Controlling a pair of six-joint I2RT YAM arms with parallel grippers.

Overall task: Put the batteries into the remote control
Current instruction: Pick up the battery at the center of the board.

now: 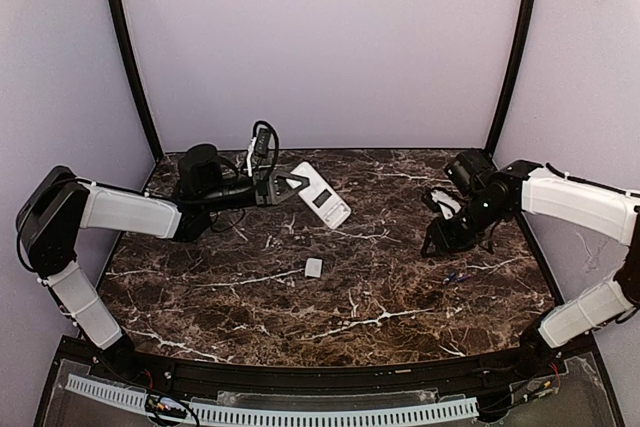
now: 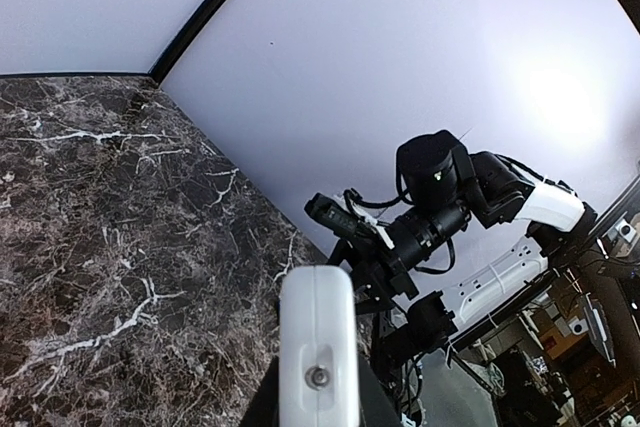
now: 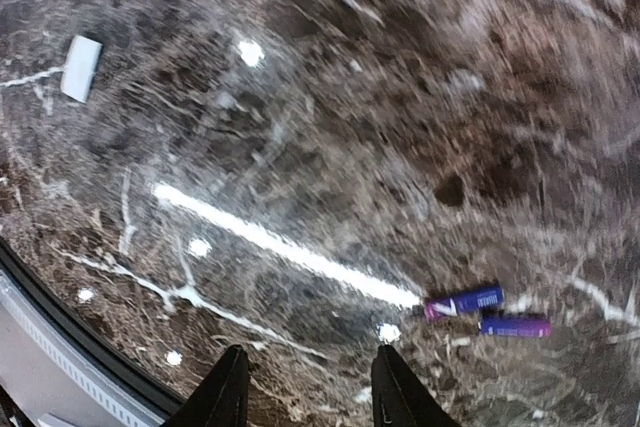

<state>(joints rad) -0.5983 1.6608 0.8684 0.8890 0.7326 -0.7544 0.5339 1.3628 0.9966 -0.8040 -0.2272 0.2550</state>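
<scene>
The remote control [image 1: 322,197] is held up, white back in view, above the marble table [image 1: 240,307], its dark battery recess showing. My left gripper [image 1: 289,184] is shut on its left end. In the left wrist view the remote's white end [image 2: 318,332] fills the space between the dark jaws of the left gripper [image 2: 318,409]. Two bluish batteries [image 1: 455,276] lie side by side at the right. My right gripper [image 1: 438,235] hovers just behind them, open and empty. Its wrist view shows the right gripper [image 3: 310,392] to the left of the batteries [image 3: 465,301] [image 3: 515,326].
A small white cover plate [image 1: 314,267] [image 3: 82,68] lies flat near the table's middle. Black frame posts and pale walls close in the back and sides. The table's front edge [image 3: 60,337] shows in the lower left corner of the right wrist view.
</scene>
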